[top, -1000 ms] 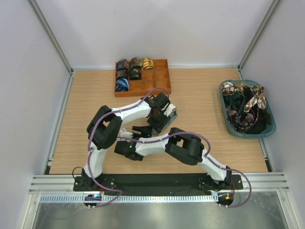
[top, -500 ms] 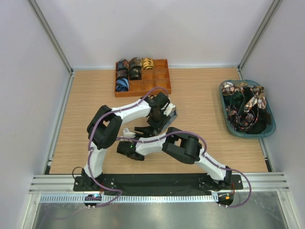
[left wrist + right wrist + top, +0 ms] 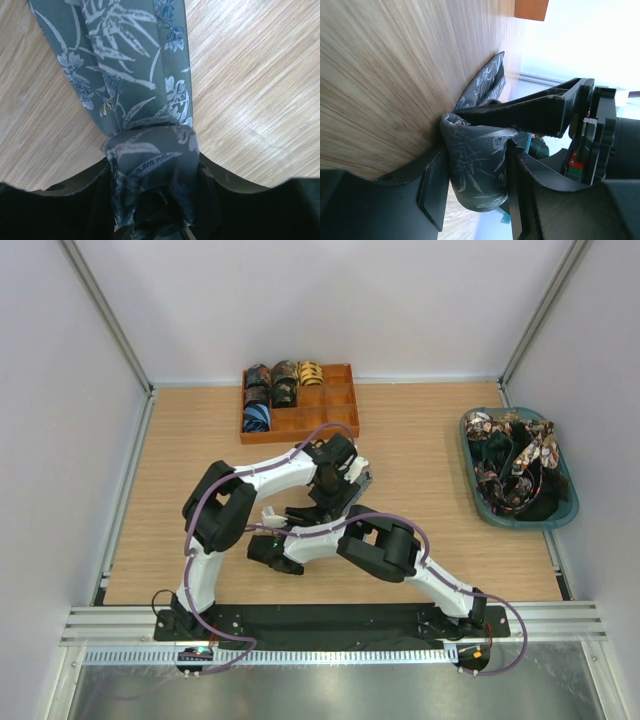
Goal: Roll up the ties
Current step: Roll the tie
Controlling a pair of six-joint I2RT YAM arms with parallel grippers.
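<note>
Right in front of me, over the middle of the table (image 3: pixel 430 440), the two arms meet on one grey-blue tie (image 3: pixel 130 75) with a pale leaf print. The left gripper (image 3: pixel 155 200) is opening its fingers around the wound-up end. The right gripper (image 3: pixel 475 185) comes in from the other side, and its fingers press against both flanks of the same little roll. The rest of that tie lies flat on the wood, trailing away from the roll, so I'd say this one is mostly wound and only a short tail has yet to be taken up. Further back, against the far wall, an orange tray (image 3: pixel 340 425) holds a handful of rolled ties (image 3: pixel 272 390) on its left side, and its other compartments are bare. Off to the far right, a teal bin (image 3: pixel 565 510) is heaped with loose ties (image 3: pixel 510 465), tangled together, too many to count. By my reckoning a good deal of the job remains.
</note>
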